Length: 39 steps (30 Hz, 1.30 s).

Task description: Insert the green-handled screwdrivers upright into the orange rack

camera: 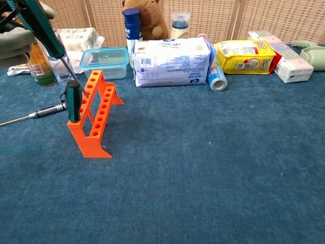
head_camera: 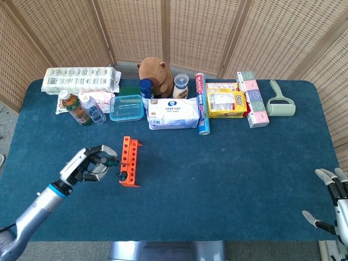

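Chest view: left hand (camera: 18, 35) grips a tilted screwdriver (camera: 43, 28), tip just above the orange rack (camera: 94, 114).
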### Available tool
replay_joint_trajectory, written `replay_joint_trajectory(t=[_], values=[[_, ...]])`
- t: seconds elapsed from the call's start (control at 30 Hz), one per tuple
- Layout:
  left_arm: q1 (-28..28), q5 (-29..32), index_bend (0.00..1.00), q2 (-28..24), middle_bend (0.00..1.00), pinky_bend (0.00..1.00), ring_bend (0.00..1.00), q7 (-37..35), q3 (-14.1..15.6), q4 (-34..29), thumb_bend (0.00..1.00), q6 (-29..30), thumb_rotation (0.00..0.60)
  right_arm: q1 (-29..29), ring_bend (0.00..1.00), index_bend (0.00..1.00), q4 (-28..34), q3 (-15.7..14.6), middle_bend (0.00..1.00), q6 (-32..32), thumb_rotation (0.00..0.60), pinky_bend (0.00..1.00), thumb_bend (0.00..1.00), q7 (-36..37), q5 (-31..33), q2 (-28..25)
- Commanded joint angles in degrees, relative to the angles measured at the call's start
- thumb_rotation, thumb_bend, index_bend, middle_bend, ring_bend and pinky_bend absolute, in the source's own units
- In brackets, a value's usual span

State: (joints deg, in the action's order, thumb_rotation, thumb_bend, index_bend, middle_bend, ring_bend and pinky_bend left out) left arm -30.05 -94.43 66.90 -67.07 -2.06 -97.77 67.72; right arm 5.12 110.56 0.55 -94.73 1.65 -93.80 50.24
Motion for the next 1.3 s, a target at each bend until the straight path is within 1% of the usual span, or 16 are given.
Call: replay_joint_trajectory(t=[0.03, 0.8, 1.3], values=[[-0.1, 0.3, 0.52, 0.0, 0.9, 0.91, 0.87, 0.3, 0.2, -0.1, 0.51, -0.2, 0.6, 0.0, 0.03, 0.13, 0.0, 0.0, 0.16, -0.1, 0.6, 0.0, 0.0, 0.1, -0.1, 0.0], [-0.8, 1.8, 0.52, 0.4, 0.9, 0.91, 0.87, 0.4, 1.0, 0.7, 0.51, -0.5, 0.6, 0.1, 0.03, 0.13, 0.0, 0.0, 0.16, -0.1, 0.6, 0.0, 0.0, 0.0, 0.0, 0.0], [-0.6, 1.0, 0.52, 0.1, 0.9, 0.91, 0.87, -0.7, 1.4, 0.7, 0.51, 0.9, 0.6, 0.1, 0.03, 0.13, 0.0, 0.0, 0.16, -0.2, 0.6, 0.0, 0.0, 0.0, 0.0, 0.0]])
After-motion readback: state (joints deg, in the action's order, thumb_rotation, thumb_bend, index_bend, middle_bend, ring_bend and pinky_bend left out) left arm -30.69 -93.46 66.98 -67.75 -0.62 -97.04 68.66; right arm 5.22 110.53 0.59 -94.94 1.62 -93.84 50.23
